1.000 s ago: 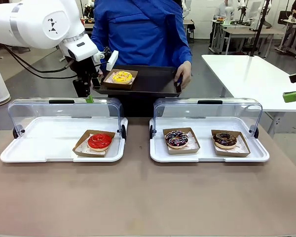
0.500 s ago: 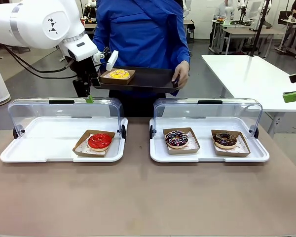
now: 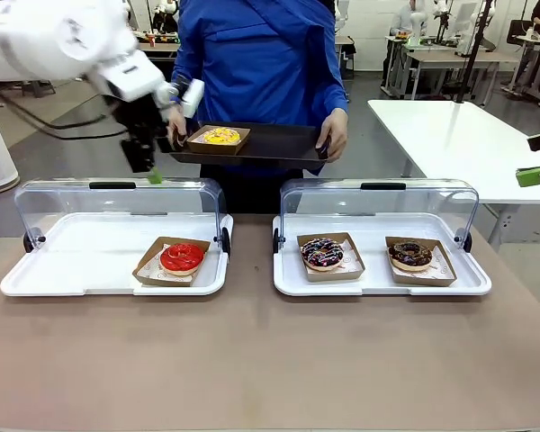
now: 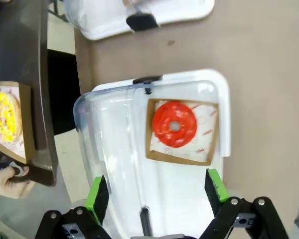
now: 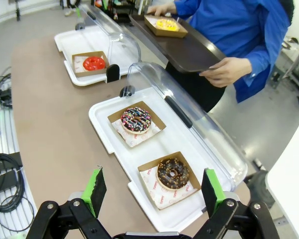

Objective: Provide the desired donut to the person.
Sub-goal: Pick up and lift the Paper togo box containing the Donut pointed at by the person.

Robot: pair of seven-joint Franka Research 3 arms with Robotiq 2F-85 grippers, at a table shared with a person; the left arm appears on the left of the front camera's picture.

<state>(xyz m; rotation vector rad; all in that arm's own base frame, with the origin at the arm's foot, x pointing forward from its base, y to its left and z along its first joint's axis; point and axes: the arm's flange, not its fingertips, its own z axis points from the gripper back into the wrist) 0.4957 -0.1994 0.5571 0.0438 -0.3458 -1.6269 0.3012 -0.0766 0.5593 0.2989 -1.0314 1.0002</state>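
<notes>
The person (image 3: 261, 63) in a bright blue coat stands at the far side and holds a dark tray (image 3: 279, 144) in both hands. On the tray's left end lies a yellow sprinkled donut (image 3: 220, 136) in a cardboard tray. My left gripper (image 3: 153, 166) hangs open and empty just left of the dark tray, above the left case's lid. Looking down, the left wrist view has the gripper (image 4: 156, 191) over the red donut (image 4: 174, 123), with the yellow donut (image 4: 5, 117) off to the side. My right gripper (image 5: 152, 191) is open and empty, high over the table's right end.
The left white case (image 3: 36, 279), clear lid (image 3: 117, 202) raised, holds a red donut (image 3: 182, 257). The right case (image 3: 378, 283) holds a dark sprinkled donut (image 3: 322, 253) and a chocolate donut (image 3: 410, 255). A white table (image 3: 459, 135) stands at the far right.
My left arm has drawn back to the left, away from the dark tray. The person has lifted the tray and levelled it, with the yellow donut still on it.
</notes>
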